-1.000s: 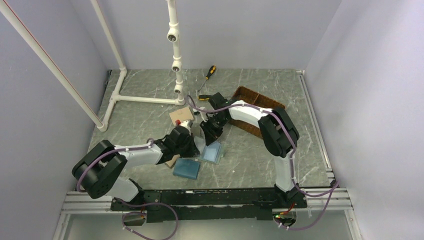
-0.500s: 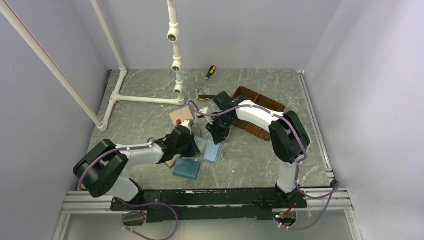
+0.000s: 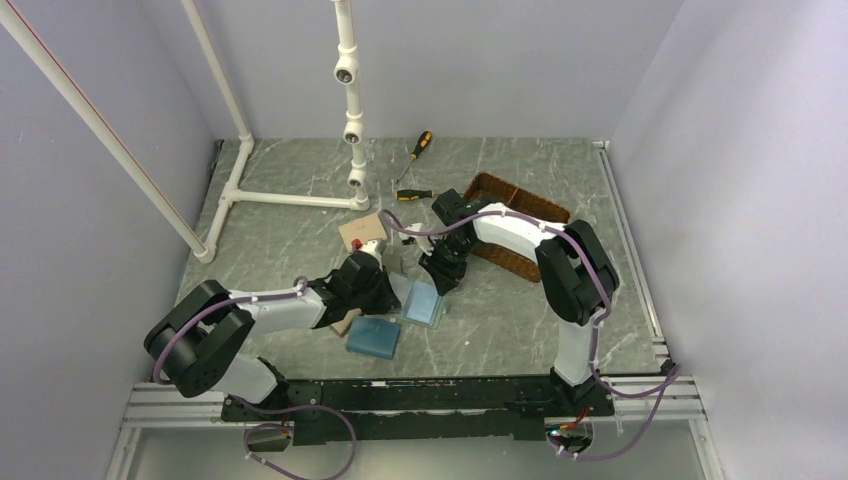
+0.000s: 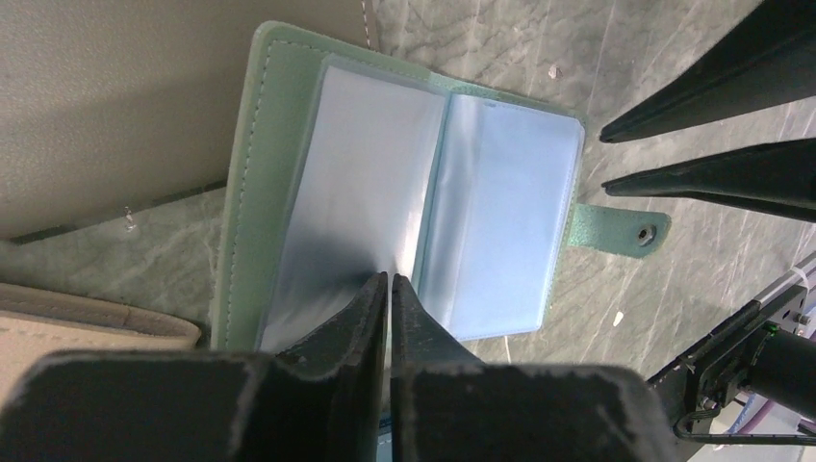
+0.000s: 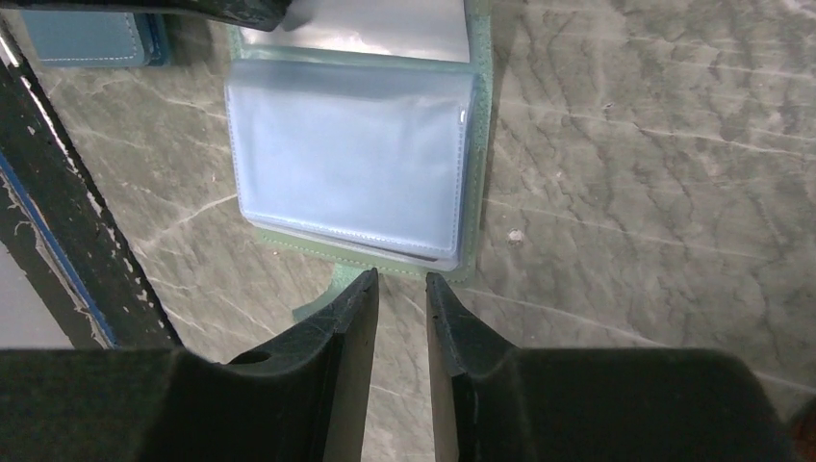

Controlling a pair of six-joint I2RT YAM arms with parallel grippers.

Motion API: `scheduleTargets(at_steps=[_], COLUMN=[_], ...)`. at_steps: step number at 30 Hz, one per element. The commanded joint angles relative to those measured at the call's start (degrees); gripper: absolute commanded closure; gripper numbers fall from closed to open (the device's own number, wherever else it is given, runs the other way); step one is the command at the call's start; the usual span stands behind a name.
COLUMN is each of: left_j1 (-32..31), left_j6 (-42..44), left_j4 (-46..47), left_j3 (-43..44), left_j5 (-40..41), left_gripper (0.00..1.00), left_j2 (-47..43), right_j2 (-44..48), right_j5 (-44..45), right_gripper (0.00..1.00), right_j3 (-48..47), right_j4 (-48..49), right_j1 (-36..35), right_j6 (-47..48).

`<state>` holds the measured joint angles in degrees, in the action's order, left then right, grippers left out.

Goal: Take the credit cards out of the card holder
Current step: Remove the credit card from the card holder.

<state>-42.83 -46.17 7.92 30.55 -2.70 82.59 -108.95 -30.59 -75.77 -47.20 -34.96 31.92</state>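
Note:
The sage-green card holder (image 3: 424, 303) lies open on the table, its pale blue pockets up; it also shows in the left wrist view (image 4: 500, 192) and the right wrist view (image 5: 351, 164). Its snap tab (image 4: 625, 231) sticks out on one side. My left gripper (image 4: 389, 279) is shut, its tips resting on the inner pockets at the centre fold. My right gripper (image 5: 402, 279) is narrowly open and empty, its tips just above the holder's edge beside the tab. Its fingers (image 4: 712, 183) show in the left wrist view. No credit card shows clearly; only a thin dark line edges one pocket.
A darker blue wallet (image 3: 373, 338) lies near the holder, a tan wallet (image 3: 362, 232) behind it and a grey-brown one (image 4: 144, 96) beside it. A woven basket (image 3: 505, 187) stands behind the right arm. Two screwdrivers (image 3: 422, 145) and a white pipe frame (image 3: 350, 80) are at the back.
My right gripper has shifted a little to the right and nearer, from over the holder's far side to its tab edge. The left arm and the holder have stayed put.

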Motion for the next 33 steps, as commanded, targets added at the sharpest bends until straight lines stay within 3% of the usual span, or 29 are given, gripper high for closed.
scheduleTargets(at_steps=[1,10,20,24,33], left_j1=[-0.04,-0.01,-0.11,-0.57,-3.7], left_j6=[0.02,0.27,0.77,1.31,3.44], left_j4=[1.49,3.11,3.52,2.5,-4.94], left_j3=[-0.92,-0.84,0.71,2.03,7.51], left_j5=[-0.97,-4.06,-6.39,-6.3,-0.07], left_gripper=[0.87,0.62,0.31,0.24,0.24], left_j2=[-2.92,-2.95,1.96,4.33,9.15], right_j2=[-1.78,-4.44,-6.36,-6.7,-6.81], right_j5=[-0.11,-0.3,-3.21,-3.65,-4.46], right_gripper=[0.73,0.79,0.95,0.95,0.94], right_j3=[-0.35,-0.9,-1.64,-1.92,-2.19], right_j4=[1.05,3.26,5.57,6.17,5.94], right_j1=[-0.11,-0.1,-0.08,-0.02,0.5], right_j6=[-1.49,-6.25,-10.57,-11.69,-11.84])
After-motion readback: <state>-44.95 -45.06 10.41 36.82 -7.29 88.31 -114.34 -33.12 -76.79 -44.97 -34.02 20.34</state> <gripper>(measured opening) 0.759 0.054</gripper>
